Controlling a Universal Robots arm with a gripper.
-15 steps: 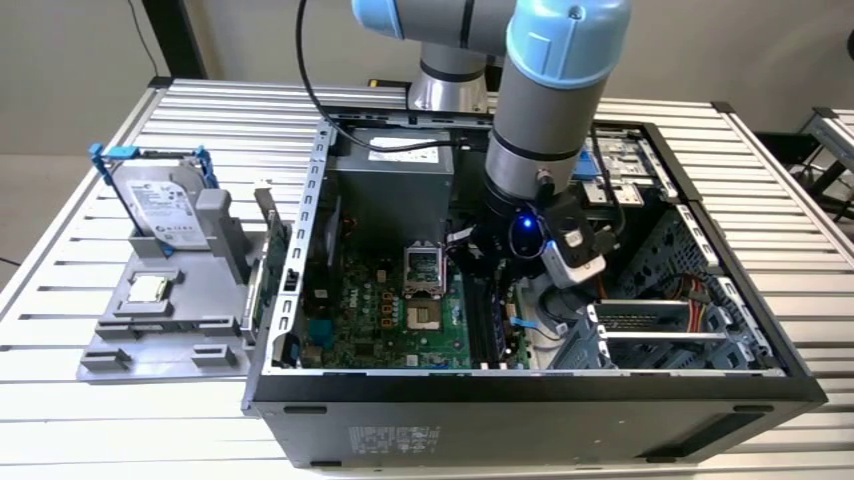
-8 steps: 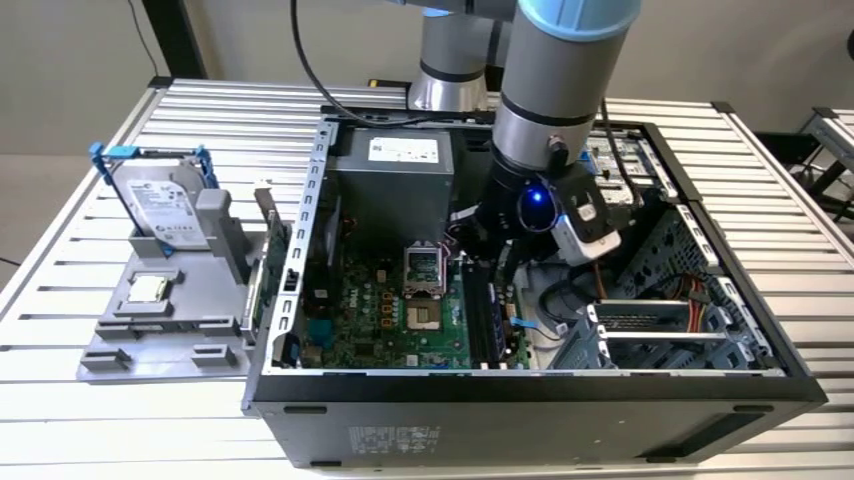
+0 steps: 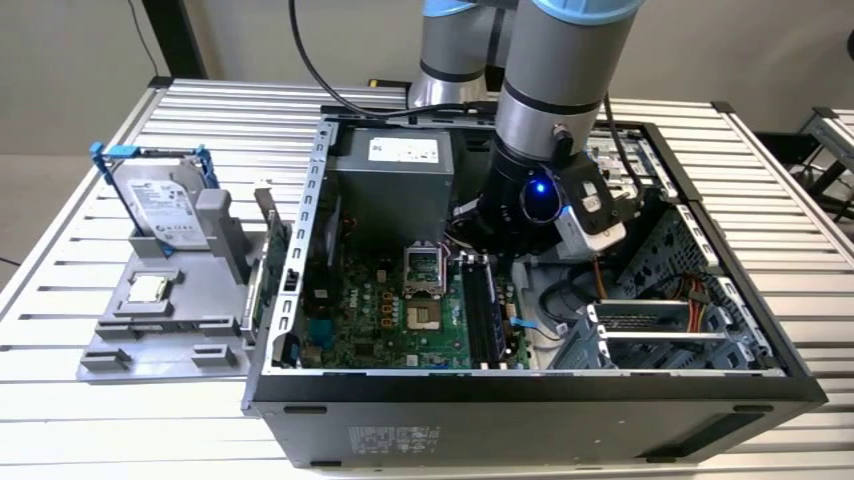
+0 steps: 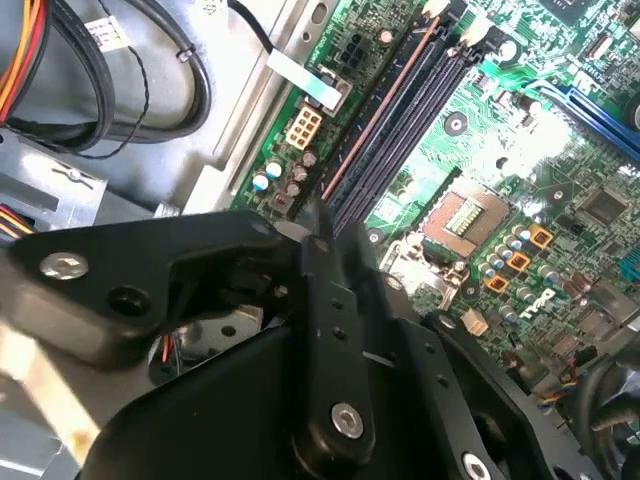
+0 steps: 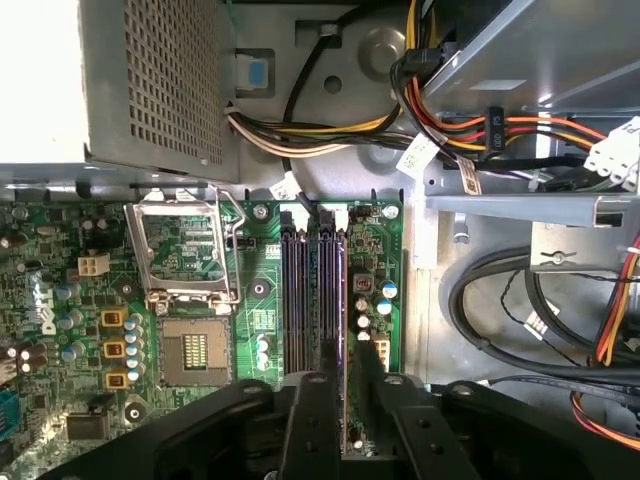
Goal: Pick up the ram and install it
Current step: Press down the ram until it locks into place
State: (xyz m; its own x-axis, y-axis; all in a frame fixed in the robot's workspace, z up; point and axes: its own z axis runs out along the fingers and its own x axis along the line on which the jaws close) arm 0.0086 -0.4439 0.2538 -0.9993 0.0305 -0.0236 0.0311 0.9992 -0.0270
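The ram (image 5: 346, 300) stands on edge, in line with the black slots (image 5: 300, 300) of the green motherboard (image 3: 387, 310), inside the open computer case. In the second wrist view it appears as a thin brownish edge (image 4: 385, 105) running along the outermost slot. My gripper (image 5: 346, 372) sits over the stick, its black fingers (image 5: 312, 420) closed tight against both faces. In the exterior view the gripper (image 3: 489, 262) reaches down into the case above the ram (image 3: 483, 305). Whether the ram is fully seated cannot be told.
The CPU socket (image 5: 185, 350) lies beside the slots. A power supply (image 3: 394, 180) stands at the back of the case and cable bundles (image 5: 480, 120) run past the drive bays (image 3: 667, 320). Outside, on the exterior view's left, a grey stand holds a hard drive (image 3: 160, 205) in a blue frame.
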